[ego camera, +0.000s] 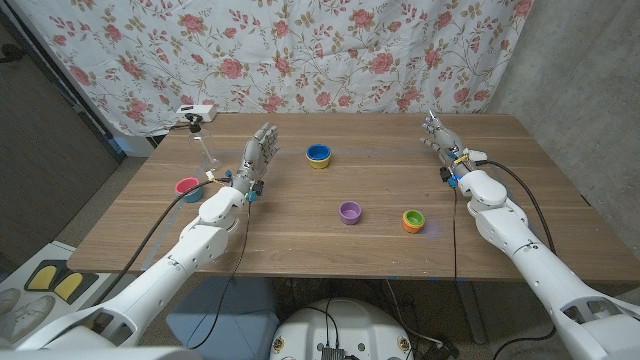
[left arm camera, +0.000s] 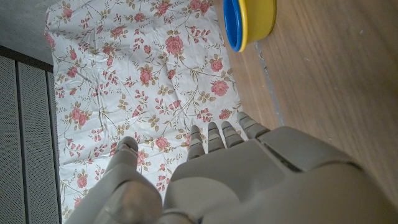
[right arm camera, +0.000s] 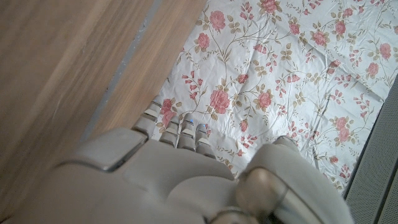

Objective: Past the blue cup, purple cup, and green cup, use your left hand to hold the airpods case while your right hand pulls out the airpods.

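Note:
On the wooden table [ego camera: 300,245] stand four small cups. The blue cup [ego camera: 318,155] with a yellow outside is at the far middle, and it shows again [left arm camera: 249,22] in the left wrist view. The purple cup [ego camera: 349,212] sits near the centre. The green cup [ego camera: 413,221], orange outside, is to its right. My left hand [ego camera: 258,150] is raised left of the blue cup, fingers straight and holding nothing; its palm [left arm camera: 236,180] shows in the left wrist view. My right hand [ego camera: 437,133] is up at the far right, empty, seen from behind [right arm camera: 186,174].
A pink cup [ego camera: 187,188] with a blue outside sits beside my left forearm. A clear bottle [ego camera: 205,150] stands behind it. A small white box [ego camera: 196,112] sits on the table's far left corner. A floral cloth [ego camera: 330,50] hangs behind the table.

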Motion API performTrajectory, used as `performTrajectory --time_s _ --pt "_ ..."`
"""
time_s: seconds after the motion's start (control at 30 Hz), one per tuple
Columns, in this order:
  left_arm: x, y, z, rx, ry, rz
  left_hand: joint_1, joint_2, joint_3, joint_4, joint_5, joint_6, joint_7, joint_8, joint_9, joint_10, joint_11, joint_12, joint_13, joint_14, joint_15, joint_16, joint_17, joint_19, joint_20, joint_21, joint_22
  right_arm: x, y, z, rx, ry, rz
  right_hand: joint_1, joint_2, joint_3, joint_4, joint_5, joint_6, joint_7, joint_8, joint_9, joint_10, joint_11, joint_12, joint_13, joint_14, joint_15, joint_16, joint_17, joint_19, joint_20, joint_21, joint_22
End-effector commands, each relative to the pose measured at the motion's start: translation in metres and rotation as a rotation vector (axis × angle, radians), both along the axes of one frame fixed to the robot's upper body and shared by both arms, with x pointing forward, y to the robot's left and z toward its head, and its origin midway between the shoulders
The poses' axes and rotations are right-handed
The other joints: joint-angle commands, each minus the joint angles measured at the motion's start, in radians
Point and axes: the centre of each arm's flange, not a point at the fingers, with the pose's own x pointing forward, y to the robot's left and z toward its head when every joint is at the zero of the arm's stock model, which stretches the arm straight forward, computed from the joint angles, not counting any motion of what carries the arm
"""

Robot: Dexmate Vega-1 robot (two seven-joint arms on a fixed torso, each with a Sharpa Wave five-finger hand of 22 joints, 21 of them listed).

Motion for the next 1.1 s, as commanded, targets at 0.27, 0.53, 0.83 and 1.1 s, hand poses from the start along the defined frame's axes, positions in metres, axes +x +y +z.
performTrajectory --time_s 0.27,0.53,0.83,1.1 --pt "0.0 -0.006 0.006 -0.019 -0.003 0.03 0.007 -0.002 0.004 -0.003 0.005 0.012 0.0 0.006 0.004 0.012 0.002 0.005 0.003 0.003 -0.001 0.007 0.003 -0.003 0.0 0.005 0.003 0.003 -0.011 0.008 -0.11 -0.03 -0.08 0.026 0.001 0.004 -0.014 0.003 0.0 -0.002 0.006 0.003 0.006 0.0 0.002 0.002 0.021 -0.018 0.011 -0.001 -0.01 -0.001 0.001 0.002" --pt "0.004 -0.014 0.008 -0.025 0.0 0.022 0.006 -0.002 0.004 -0.003 0.005 0.012 0.0 0.006 0.004 0.013 0.0 0.005 0.003 0.003 -0.001 0.006 0.003 -0.002 0.001 0.005 0.003 0.001 -0.017 0.008 -0.154 -0.037 -0.123 0.032 0.0 0.004 -0.019 0.001 0.0 -0.003 0.006 0.003 0.003 -0.005 0.0 0.002 0.005 -0.014 0.005 -0.002 -0.013 -0.003 0.0 0.002" --pt "0.008 -0.017 0.014 -0.011 -0.008 0.031 0.006 -0.002 0.004 -0.003 0.005 0.012 -0.001 0.005 0.004 0.014 -0.001 0.005 0.003 0.004 -0.001 0.007 0.003 0.0 -0.001 0.006 0.002 -0.004 -0.029 0.012 -0.175 -0.058 -0.176 0.047 0.001 0.008 -0.031 -0.002 0.025 -0.002 0.014 0.004 0.018 0.012 0.003 0.001 0.012 -0.005 0.005 -0.005 -0.007 -0.068 0.004 0.0" --pt "0.01 -0.018 0.015 0.001 0.003 0.016 0.006 -0.001 0.005 -0.004 0.005 0.013 -0.003 0.006 0.004 0.009 -0.003 0.003 0.003 0.01 -0.001 0.008 0.003 0.004 -0.001 0.007 0.002 -0.009 -0.031 0.014 -0.227 -0.072 -0.232 0.051 0.002 0.009 -0.035 -0.003 0.032 -0.006 0.015 0.004 0.018 0.006 0.002 0.001 0.005 -0.007 0.002 -0.006 -0.013 -0.07 0.001 0.0"
